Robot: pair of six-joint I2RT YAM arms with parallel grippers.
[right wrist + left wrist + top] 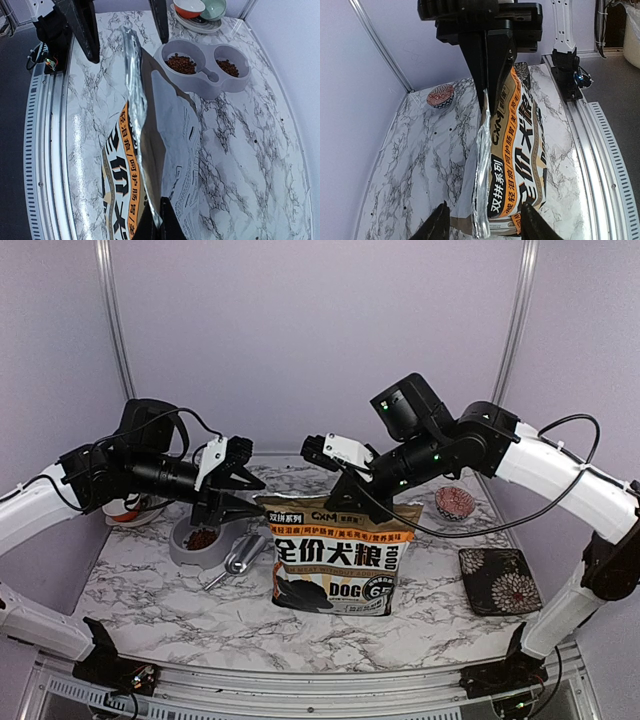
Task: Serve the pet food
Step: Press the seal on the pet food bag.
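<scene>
The pet food [181, 63] lies in both wells of a grey double feeder [210, 87], at the upper right of the right wrist view. In the top view the feeder sits left of centre, and only one well of kibble shows clearly there. It stands on the marble counter [150, 605], with a grey scoop [236, 558] lying just beside it, between it and the bag

The bag [335, 565] stands upright in the middle of the top view, its printed face toward the lower edge of the frame. The right fingers [160, 222] are closed tight on the bag's silvery top edge, pinching it near the middle. The left fingers [238, 478] are parted and hold nothing. In the left wrist view they stand at the bottom of the frame, one on each side of that same edge, with the edge running between them ungripped

A red-patterned small bowl [455, 503] sits right of the bag, toward the back wall, and a dark flowered square pad [499, 580] lies at the right of the top view. An orange bowl [189, 7] and a green bowl [214, 7] sit together at the top of the right wrist view, beyond the feeder
</scene>
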